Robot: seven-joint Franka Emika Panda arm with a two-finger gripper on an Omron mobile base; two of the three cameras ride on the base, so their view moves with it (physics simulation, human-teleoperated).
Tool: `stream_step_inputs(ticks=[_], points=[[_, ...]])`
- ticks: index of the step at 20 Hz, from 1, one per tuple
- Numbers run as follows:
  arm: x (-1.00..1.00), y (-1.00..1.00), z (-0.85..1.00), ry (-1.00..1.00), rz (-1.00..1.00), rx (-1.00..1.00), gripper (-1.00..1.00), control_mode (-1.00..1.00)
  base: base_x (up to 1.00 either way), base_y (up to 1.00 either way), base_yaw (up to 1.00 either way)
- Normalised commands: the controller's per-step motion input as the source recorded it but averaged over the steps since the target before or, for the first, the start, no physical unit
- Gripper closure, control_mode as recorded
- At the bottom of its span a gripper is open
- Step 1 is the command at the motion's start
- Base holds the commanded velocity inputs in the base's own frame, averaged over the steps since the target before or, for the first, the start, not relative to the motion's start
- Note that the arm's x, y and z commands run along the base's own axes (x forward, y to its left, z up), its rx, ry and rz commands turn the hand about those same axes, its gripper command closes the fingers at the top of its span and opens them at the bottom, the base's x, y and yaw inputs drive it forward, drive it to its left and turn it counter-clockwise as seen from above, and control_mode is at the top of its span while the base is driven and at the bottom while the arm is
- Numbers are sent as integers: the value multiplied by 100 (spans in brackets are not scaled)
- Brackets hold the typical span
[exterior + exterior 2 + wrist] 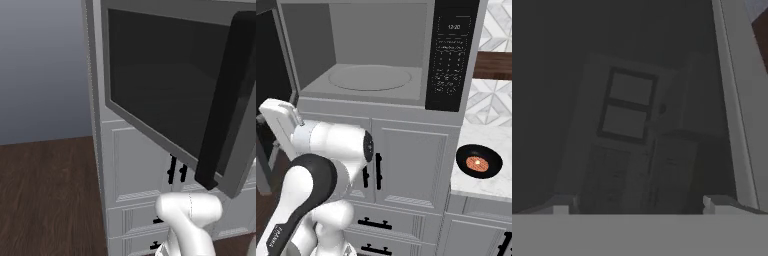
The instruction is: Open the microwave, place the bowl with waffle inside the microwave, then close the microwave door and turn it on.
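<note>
The microwave stands open, its grey cavity and round turntable bare, with the black control strip on its right. The microwave door is swung far out to the left, its long black bar handle at the free edge. A dark bowl holding an orange-brown waffle rests on the marble counter right of the microwave. My gripper is close against the door's dark glass, fingertips wide apart, open and holding nothing. Cabinets show dimly through the glass.
White panelled cabinet doors with short black handles sit below the microwave, drawers under them. The marble counter extends right, with a brown shelf above it. Dark wood floor lies to the left.
</note>
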Motion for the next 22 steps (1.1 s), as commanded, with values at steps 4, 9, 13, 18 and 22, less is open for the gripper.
stream_step_inputs(ticks=[4, 9, 13, 18, 22], points=[[-1, 100, 0, 0, -19, 6, -100, -100, 0, 0, 0], [-3, 11, 0, 2, -5, 0, -100, -100, 0, 0, 0], [-5, -100, 10, 9, -31, 9, -100, -100, 0, 0, 0], [-1, -100, 0, 4, -38, 3, -100, -100, 0, 0, 0], [0, -100, -6, 0, -39, 0, -100, -100, 0, 0, 0]])
